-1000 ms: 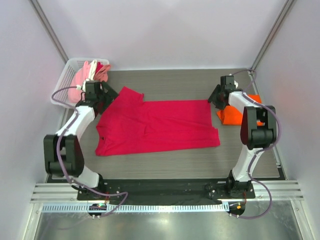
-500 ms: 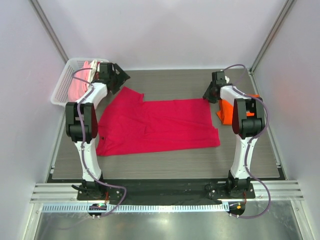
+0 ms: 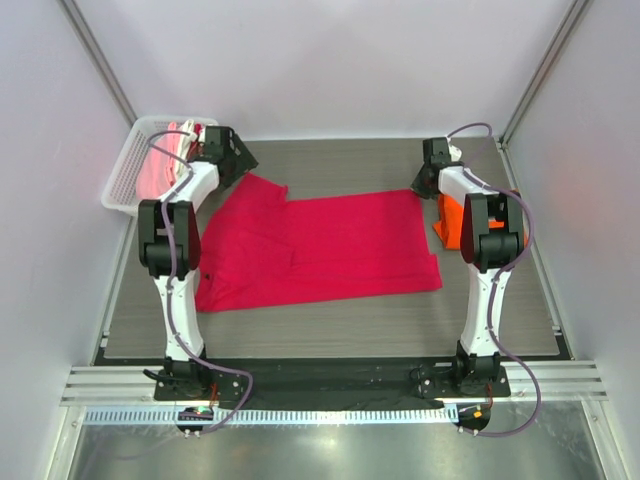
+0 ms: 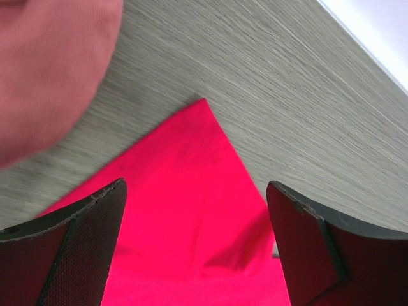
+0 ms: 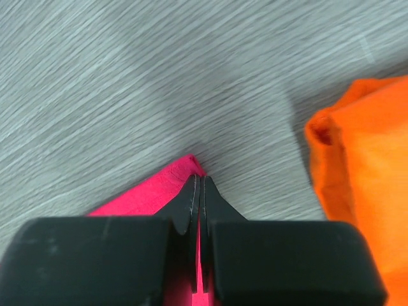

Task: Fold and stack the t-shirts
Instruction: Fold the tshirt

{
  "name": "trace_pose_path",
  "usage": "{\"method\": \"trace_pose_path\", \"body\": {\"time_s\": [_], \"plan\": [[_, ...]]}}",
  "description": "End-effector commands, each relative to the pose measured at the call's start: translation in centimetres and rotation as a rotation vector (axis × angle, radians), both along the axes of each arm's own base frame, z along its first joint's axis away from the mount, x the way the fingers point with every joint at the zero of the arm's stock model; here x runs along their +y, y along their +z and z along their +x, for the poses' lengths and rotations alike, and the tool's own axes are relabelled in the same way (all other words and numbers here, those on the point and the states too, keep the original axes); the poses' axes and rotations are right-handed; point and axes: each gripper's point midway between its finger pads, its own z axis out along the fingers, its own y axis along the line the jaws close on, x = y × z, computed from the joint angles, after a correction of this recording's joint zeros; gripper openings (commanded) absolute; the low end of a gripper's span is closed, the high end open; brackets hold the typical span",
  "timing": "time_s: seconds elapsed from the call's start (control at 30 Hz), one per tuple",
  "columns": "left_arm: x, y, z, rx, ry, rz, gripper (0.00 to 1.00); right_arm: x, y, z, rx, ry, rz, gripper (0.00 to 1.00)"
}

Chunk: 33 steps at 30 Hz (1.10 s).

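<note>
- Table (image 3: 330, 325) carries the crimson t-shirt (image 3: 320, 250) spread flat across its middle, neck end toward 9 o'clock, hem toward 3 o'clock, and one sleeve pointing to 11 o'clock.
- Your right gripper (image 3: 424, 186) is down at the shirt's far hem corner, at about 2 o'clock on the table. In the right wrist view its fingers (image 5: 185, 204) are pressed together with red cloth pinched between them. The tip of the corner pokes out just past them.
- Your left gripper (image 3: 236, 158) hangs over the far sleeve at 11 o'clock, jaws spread wide and gripping nothing. The left wrist view shows the pointed sleeve corner lying on the wood between the two pads (image 4: 83, 242).
- The folded orange t-shirt (image 3: 450, 225) sits at 3 o'clock, near the crimson hem. In the right wrist view a strip of bare table separates it from the pinched corner.
- A white basket (image 3: 122, 180) at 10 o'clock, off the table's far corner, holds the pink and white shirts (image 3: 152, 172).
</note>
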Motion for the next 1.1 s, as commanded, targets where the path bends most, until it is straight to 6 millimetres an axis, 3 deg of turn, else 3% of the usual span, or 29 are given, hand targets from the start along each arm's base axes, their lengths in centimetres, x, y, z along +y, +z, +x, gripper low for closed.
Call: {"method": "trace_pose_path", "body": {"time_s": [0.0, 0.17, 0.3, 0.33, 0.43, 0.5, 0.53, 0.6, 0.63, 0.7, 0.9, 1.07], "plan": [[0.8, -0.3, 1.0, 0.013, -0.007, 0.071, 0.90, -2.9, -0.8, -0.9, 0.046, -0.083, -0.069, 0.01], [0.8, -2.2, 1.6, 0.064, -0.013, 0.076, 0.75, -2.3, -1.0, -1.0, 0.047, -0.071, -0.039, 0.01], [1.1, -2.2, 2.6, 0.060, -0.003, 0.094, 0.71, -1.9, -1.3, -1.0, 0.054, -0.061, -0.023, 0.01], [1.1, -3.1, 2.6, 0.080, -0.004, 0.098, 0.71, -1.9, -1.3, -1.0, 0.052, -0.063, -0.021, 0.01], [0.8, -3.3, 3.2, 0.089, -0.011, 0.095, 0.70, -1.8, -1.3, -1.0, 0.048, -0.058, -0.014, 0.01], [0.5, -4.8, 3.1, 0.125, -0.028, 0.092, 0.70, -1.7, -1.2, -0.9, 0.045, -0.055, -0.010, 0.01], [0.1, -4.1, 3.7, 0.110, -0.044, 0.101, 0.68, -1.6, -1.3, -1.0, 0.048, -0.053, -0.006, 0.01], [-0.2, -5.7, 3.3, 0.160, -0.062, 0.121, 0.66, -1.5, -1.3, -1.0, 0.045, -0.052, -0.003, 0.01], [-0.4, -4.9, 3.7, 0.148, -0.074, 0.136, 0.63, -1.5, -1.4, -1.1, 0.048, -0.052, -0.001, 0.01], [-0.2, -6.0, 3.2, 0.190, -0.076, 0.158, 0.60, -1.4, -1.3, -1.1, 0.042, -0.052, 0.005, 0.01], [-0.2, -6.5, 3.2, 0.208, -0.094, 0.196, 0.54, -1.2, -1.2, -1.0, 0.033, -0.046, 0.017, 0.01], [-0.9, -8.0, 2.8, 0.265, -0.135, 0.208, 0.42, -1.0, -1.1, -1.1, 0.030, -0.045, 0.026, 0.01]]}}
